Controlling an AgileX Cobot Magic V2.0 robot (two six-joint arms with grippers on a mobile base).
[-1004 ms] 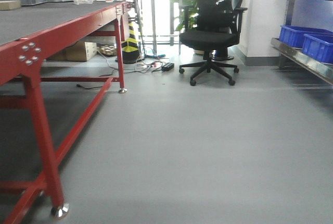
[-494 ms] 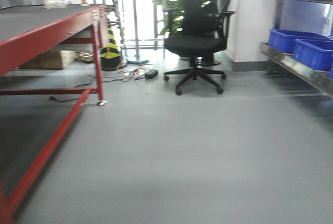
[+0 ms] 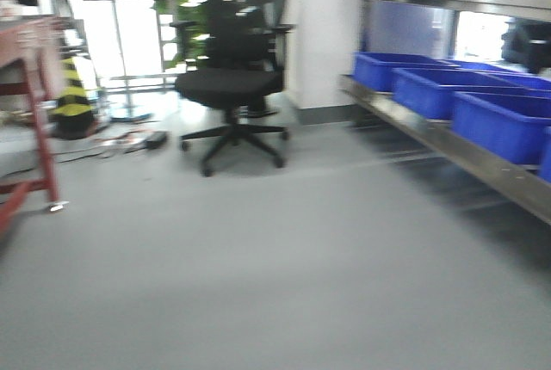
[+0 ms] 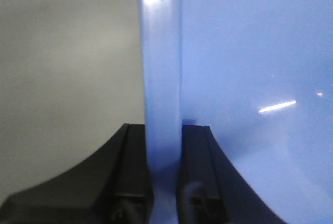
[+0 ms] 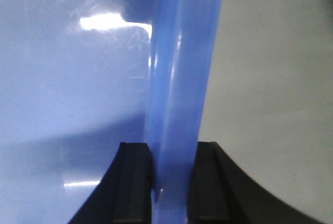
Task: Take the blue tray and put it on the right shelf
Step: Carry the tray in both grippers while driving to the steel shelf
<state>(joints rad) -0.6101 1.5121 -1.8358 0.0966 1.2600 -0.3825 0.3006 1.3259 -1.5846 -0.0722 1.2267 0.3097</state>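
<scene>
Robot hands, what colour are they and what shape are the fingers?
Both are matte black. The left hand has two flat-faced fingers whose outer edges sweep outward in a curve toward the base, with small round fittings low down. The right hand has the same shape. No cables or markings show.

Grey floor [image 3: 258,284], black office chair [image 3: 228,86] (blurred) before bright window [image 3: 116,39], white wall [image 3: 314,34].

The shallow glossy plastic tray [image 4: 250,67] is light periwinkle blue, my left gripper [image 4: 162,135] and right gripper [image 5: 171,151] black, the deep plastic bins [image 3: 430,90] darker blue, the swivel office chair [image 3: 228,86] black, the traffic cone [image 3: 73,99] striped yellow and black, the smooth floor [image 3: 258,284] plain grey.
</scene>
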